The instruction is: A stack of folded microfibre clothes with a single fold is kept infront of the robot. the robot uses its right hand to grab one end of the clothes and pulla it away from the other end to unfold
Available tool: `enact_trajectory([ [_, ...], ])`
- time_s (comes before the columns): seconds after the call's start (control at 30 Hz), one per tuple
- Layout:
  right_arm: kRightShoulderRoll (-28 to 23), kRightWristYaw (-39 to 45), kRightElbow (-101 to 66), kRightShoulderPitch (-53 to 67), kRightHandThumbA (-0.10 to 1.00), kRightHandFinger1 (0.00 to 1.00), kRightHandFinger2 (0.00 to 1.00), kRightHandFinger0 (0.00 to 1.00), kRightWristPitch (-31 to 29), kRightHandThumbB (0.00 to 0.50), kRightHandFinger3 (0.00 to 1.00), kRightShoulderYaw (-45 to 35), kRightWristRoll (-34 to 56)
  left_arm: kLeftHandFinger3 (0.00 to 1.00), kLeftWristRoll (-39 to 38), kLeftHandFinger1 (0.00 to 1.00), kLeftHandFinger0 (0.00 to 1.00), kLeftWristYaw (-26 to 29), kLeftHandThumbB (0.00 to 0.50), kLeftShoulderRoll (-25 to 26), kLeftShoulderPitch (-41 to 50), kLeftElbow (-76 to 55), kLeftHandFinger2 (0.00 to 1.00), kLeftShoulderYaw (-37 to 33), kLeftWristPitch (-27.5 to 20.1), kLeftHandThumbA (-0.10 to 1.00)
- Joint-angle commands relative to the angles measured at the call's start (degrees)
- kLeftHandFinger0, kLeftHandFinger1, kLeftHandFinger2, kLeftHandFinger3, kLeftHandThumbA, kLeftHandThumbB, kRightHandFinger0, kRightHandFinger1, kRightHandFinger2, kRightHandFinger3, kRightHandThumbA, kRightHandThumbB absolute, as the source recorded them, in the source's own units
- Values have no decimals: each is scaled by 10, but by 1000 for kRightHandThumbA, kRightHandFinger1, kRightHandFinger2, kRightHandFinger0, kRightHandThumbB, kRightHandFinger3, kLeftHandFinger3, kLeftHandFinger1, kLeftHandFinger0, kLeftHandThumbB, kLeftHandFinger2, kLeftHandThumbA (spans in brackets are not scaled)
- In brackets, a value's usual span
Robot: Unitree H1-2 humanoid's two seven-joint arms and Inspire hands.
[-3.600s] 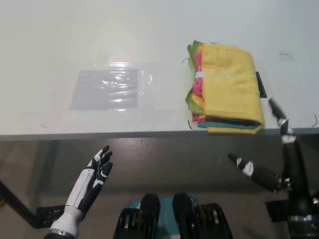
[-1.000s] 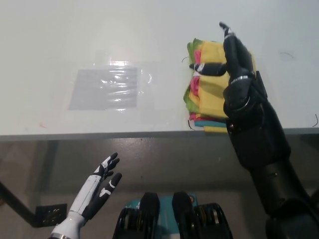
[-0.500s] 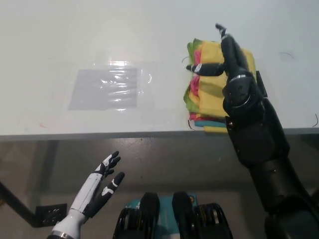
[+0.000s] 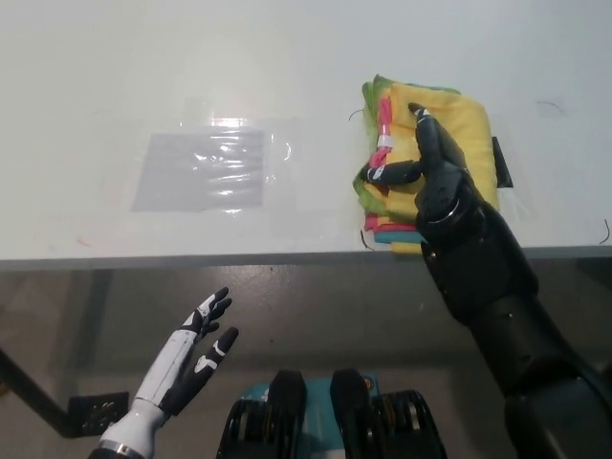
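Observation:
A stack of folded microfibre cloths [image 4: 459, 120], yellow on top with pink, green and teal layers beneath, lies on the white table [image 4: 191, 76] near its front edge, right of centre. My black right hand [image 4: 427, 177] rests on the stack's near left part, fingers spread, with the thumb at the pink and green left edges. It is not pinching a cloth edge. My white left hand [image 4: 191, 352] hangs open below the table edge at the lower left.
A clear plastic sheet [image 4: 206, 170] lies flat on the table left of the stack. A small dark object [image 4: 501, 161] sits against the stack's right side. The table's front edge [image 4: 191, 260] runs across the picture's middle.
My right hand reached forward and down onto the stack, then slid back toward the front edge along the stack's left side. The left hand shifted slightly.

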Motion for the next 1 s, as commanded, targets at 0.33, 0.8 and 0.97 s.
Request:
enact_trajectory([
  [0.33, -3, -200, 54, -10, -100, 15, 362, 0, -138, 145, 425, -7, 27, 1000, 3, 1000, 1000, -2, 189, 8, -13, -17, 1000, 4, -8, 937],
  [0.8, -14, -251, 60, -5, -100, 259, 628, 0, -206, 178, 596, -23, 57, 1000, 3, 1000, 1000, -1, 182, 7, -15, -11, 1000, 3, -15, 930],
  [0.97, -18, -224, 43, 5, -100, 249, 615, 0, -306, 145, 563, -79, 136, 1000, 3, 1000, 1000, -1, 179, 7, -16, -11, 1000, 3, -13, 931],
])
